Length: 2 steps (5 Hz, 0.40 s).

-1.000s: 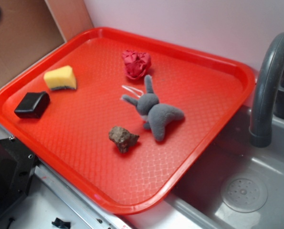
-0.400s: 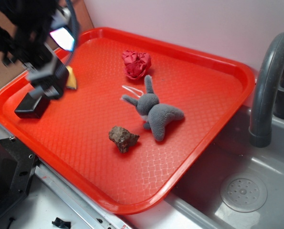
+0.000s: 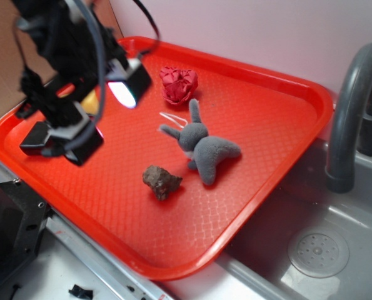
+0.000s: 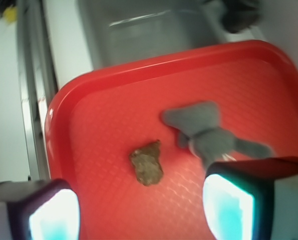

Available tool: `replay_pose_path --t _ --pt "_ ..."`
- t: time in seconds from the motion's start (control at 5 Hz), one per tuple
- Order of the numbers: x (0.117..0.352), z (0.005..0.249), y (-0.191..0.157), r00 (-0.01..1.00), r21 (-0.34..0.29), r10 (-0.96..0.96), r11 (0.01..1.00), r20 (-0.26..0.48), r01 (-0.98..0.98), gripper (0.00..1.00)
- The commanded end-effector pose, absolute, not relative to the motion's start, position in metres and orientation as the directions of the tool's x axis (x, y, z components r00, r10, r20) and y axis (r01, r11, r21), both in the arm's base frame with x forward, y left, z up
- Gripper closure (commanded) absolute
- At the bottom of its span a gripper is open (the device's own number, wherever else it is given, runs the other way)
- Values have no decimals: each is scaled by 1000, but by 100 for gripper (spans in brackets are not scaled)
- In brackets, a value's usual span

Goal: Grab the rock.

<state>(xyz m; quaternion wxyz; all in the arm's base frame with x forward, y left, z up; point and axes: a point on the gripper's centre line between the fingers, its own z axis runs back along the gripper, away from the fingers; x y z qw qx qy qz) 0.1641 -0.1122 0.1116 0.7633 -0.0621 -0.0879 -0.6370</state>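
Observation:
The rock (image 3: 161,180), a small lumpy dark-brown stone, lies on the red tray (image 3: 279,81), just left of a grey plush bunny (image 3: 201,147). My gripper (image 3: 104,115) hangs above the tray's left part, up and to the left of the rock and well clear of it. It is open, with nothing between its lit pads. In the wrist view the rock (image 4: 147,162) sits ahead of the gripper (image 4: 143,212), roughly centred between the two fingers, with the bunny (image 4: 204,132) to its right.
A red wrinkly ball (image 3: 179,84) lies at the tray's back. A black block (image 3: 32,139) and a yellow sponge (image 3: 93,100) sit at the left, partly hidden by the arm. A dark faucet (image 3: 351,112) and grey sink (image 3: 317,250) are on the right.
The arm has come into view from the upper left and moved right and down over the tray, closer to the rock. The objects on the tray have not moved.

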Motion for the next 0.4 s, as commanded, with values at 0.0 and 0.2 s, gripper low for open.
replay_pose_path --t 0.0,0.2 --pt "167 60 -123 191 4 -972 193 133 981 0" --pt "170 37 -125 204 -12 -977 204 66 979 0"
